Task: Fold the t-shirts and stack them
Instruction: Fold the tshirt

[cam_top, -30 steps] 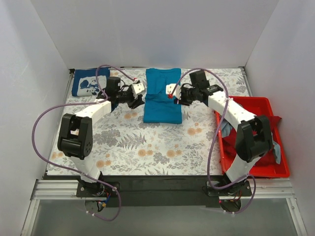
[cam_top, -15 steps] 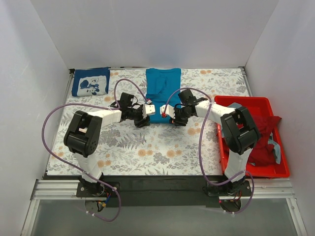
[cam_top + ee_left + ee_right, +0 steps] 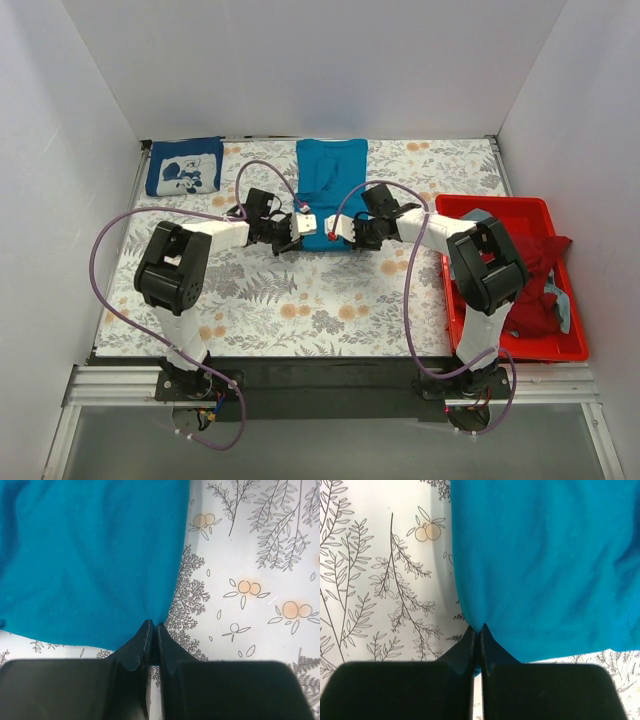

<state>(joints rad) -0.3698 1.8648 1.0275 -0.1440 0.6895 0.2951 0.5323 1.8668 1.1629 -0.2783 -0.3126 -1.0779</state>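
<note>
The teal-blue t-shirt (image 3: 330,175) lies partly folded at the table's back centre, its near hem toward the arms. My left gripper (image 3: 301,230) is shut on the hem's left corner; the left wrist view shows the fingertips (image 3: 147,630) pinched on the teal cloth (image 3: 90,555). My right gripper (image 3: 339,231) is shut on the right corner, and the right wrist view shows its jaws closed on the teal cloth (image 3: 545,555). A folded navy t-shirt with a white graphic (image 3: 184,166) lies at the back left. Dark red (image 3: 535,300) and pale blue-grey (image 3: 462,262) shirts sit in the bin.
A red plastic bin (image 3: 470,335) stands along the right edge of the table. White walls close in the back and both sides. The floral tablecloth (image 3: 300,300) covers the table in front of the grippers.
Both grippers have moved from the shirt's sides, toward the near edge, down to its near hem corners and closed on them. They are both moving quickly now.
</note>
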